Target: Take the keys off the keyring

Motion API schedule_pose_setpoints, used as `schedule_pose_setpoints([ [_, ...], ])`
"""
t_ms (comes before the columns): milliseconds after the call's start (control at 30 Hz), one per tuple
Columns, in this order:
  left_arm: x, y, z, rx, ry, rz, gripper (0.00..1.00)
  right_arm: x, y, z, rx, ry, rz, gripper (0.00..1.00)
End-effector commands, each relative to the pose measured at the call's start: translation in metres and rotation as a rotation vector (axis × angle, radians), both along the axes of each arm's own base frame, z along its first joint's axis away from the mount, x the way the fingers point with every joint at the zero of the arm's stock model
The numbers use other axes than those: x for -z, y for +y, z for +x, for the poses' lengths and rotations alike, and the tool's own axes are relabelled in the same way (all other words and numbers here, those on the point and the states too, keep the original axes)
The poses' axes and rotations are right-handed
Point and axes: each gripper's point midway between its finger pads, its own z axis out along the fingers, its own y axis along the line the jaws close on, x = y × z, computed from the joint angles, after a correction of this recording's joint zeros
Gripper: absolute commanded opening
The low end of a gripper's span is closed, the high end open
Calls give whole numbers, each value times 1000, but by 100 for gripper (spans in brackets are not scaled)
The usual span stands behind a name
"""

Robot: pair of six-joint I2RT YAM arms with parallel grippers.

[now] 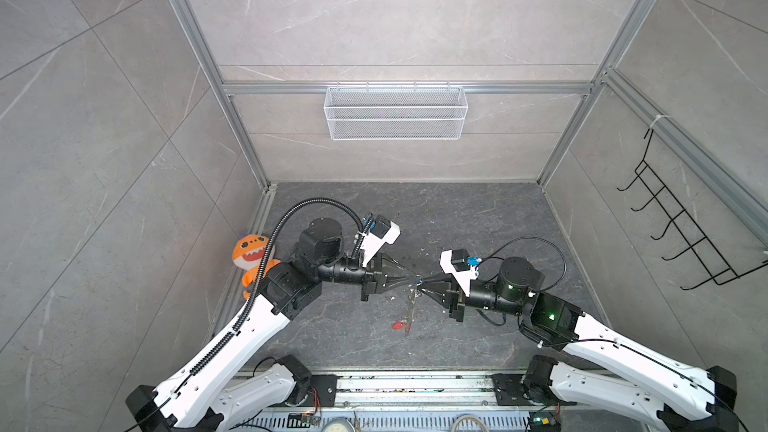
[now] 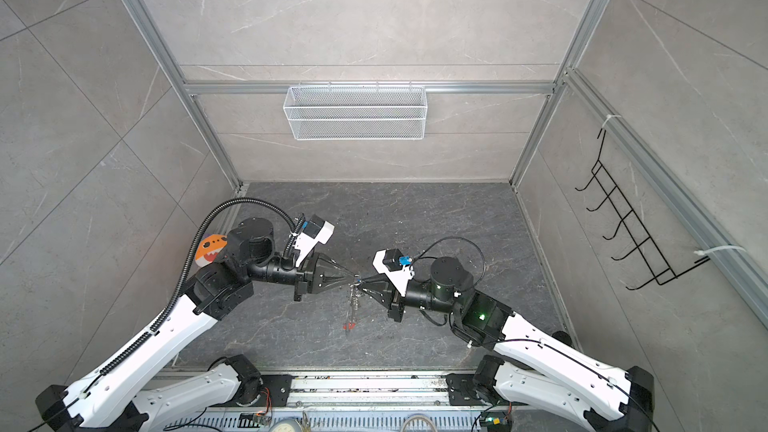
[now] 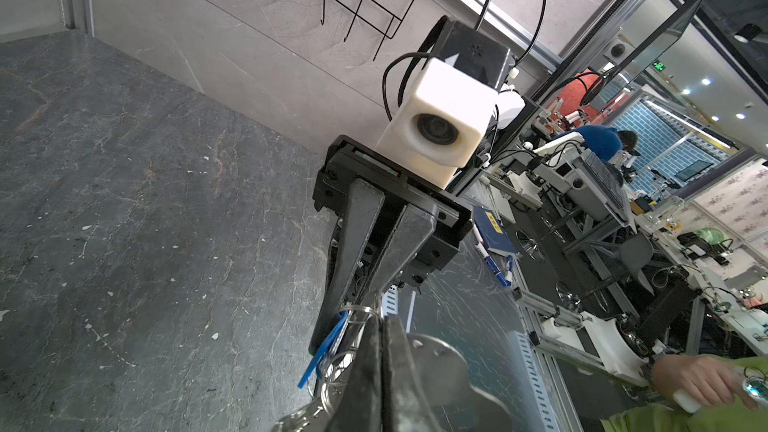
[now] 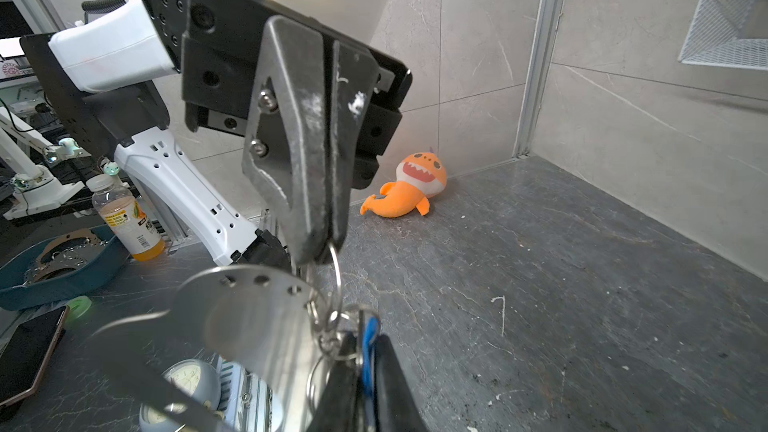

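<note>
- Both top views: the two arms meet tip to tip over the middle of the dark stone floor. The left gripper (image 1: 412, 278) and right gripper (image 1: 423, 285) are basically nose to nose. The keyring (image 1: 417, 282) is strung between them, up in the air.
- Same views: the red-tagged key (image 2: 349, 326) dangles at the low end of the bunch. It hangs clear of the floor. An orange plush shark (image 1: 249, 255) sits by the left wall, well apart from all this.
- Left wrist view: the left gripper (image 3: 381, 322) has its fingers pressed tight together, clamped on the thin wire loop of the keyring (image 3: 357, 310). The right gripper (image 3: 361, 284) points straight back at it, fingers drawn in to a point. The blue-tagged key (image 3: 328, 347) sticks out right beside its tip. The grey fob (image 3: 436, 367) hangs just beside the left fingers.
- Right wrist view: the right gripper (image 4: 368, 351) is closed on the blue-tagged key (image 4: 370, 332), with the tag squeezed between both fingers. The left gripper (image 4: 323, 249) has the keyring (image 4: 336, 272) nipped at its very tip. The grey fob (image 4: 249, 326), with a row of small holes, hangs off the loops and is blurry this close to the lens. The plush shark (image 4: 409, 187) lies on the floor against the wall.
</note>
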Motion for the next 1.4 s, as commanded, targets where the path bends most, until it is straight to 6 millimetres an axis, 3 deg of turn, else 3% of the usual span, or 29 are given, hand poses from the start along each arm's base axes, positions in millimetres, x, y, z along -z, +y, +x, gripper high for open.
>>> schedule_pose_setpoints([
  [0, -25, 3, -5, 3, -61, -88, 0, -7, -3, 2, 40, -32, -13, 7],
  [200, -29, 4, -6, -8, -75, -107, 0, -1, 1, 0, 58, -51, -59, 0],
  [367, -26, 7, -8, -11, -85, -95, 0, -1, -4, 0, 102, -67, -63, 0],
  [600, -22, 11, -14, 2, -92, -86, 0, -20, -17, 0, 155, -107, -31, 0],
  [833, -21, 11, -17, 16, -92, -86, 0, -34, -16, -4, 139, -125, -12, 0],
  [1100, -30, 17, -20, -1, -127, -111, 0, -21, -12, -6, 127, -98, -34, 0],
  [1367, -41, 19, -22, -15, -163, -176, 0, 7, 12, -14, 56, -30, -82, 0],
])
